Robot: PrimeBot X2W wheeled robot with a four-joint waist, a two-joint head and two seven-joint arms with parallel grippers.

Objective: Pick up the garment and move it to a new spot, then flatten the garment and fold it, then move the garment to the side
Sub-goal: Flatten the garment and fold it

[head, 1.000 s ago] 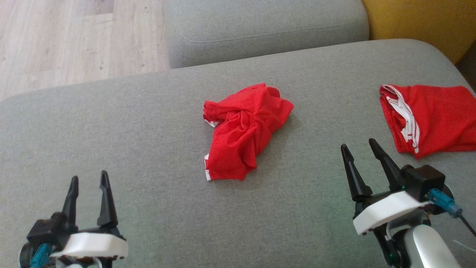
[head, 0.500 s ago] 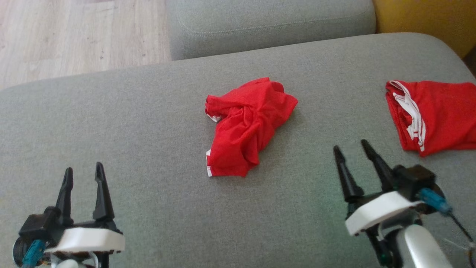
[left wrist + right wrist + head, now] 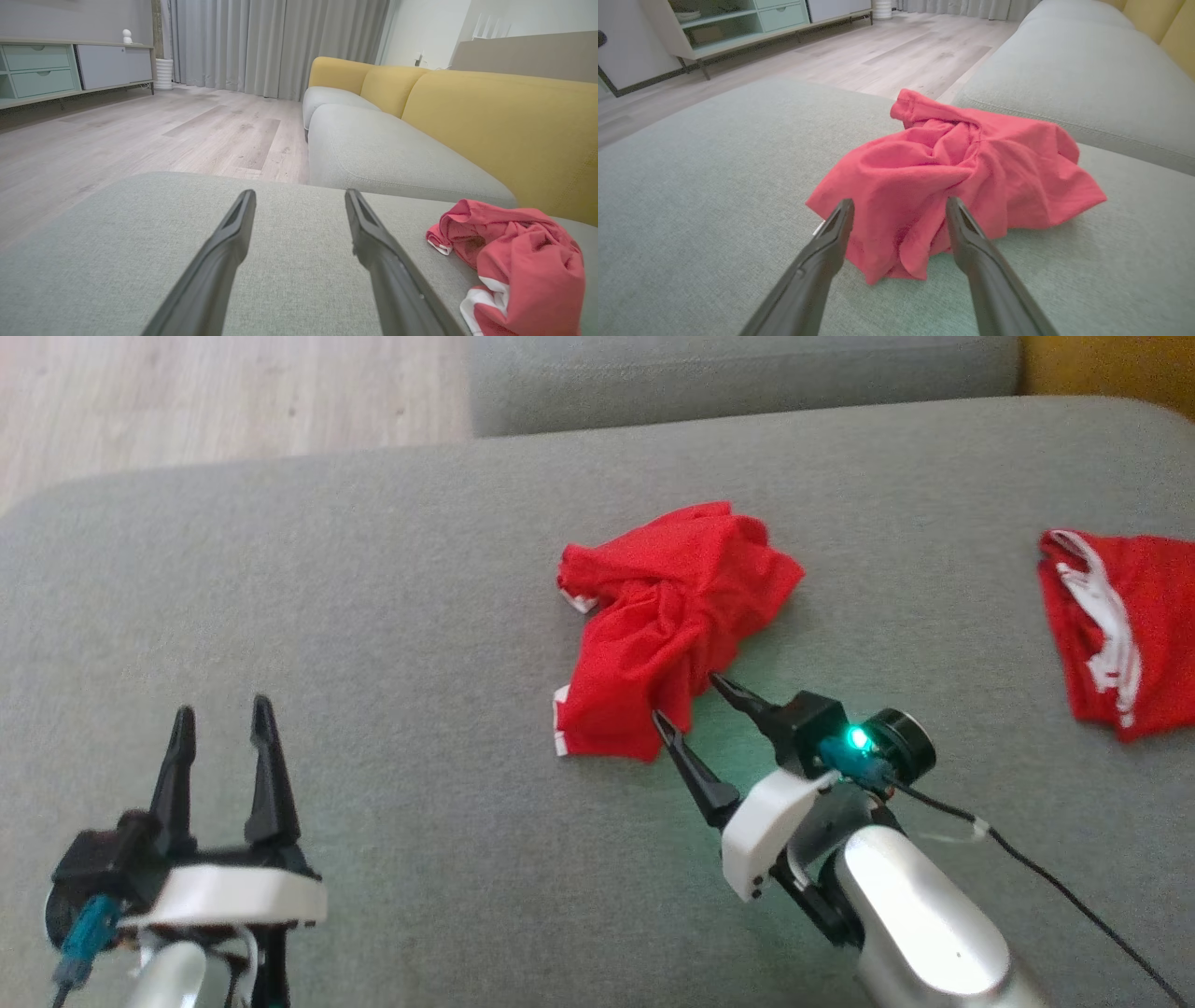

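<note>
two claws, both spread wide, empty. right claw (image 3: 685,695) has the crumpled garment (image 3: 667,616) right at its tips, a near fold between them, likely lined up to pinch. left claw (image 3: 223,706) hangs well apart, garment off to its right.

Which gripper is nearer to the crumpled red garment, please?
Right. The right gripper has open jaws at the near edge of the crumpled red garment; the left gripper sits far off to its left.
</note>
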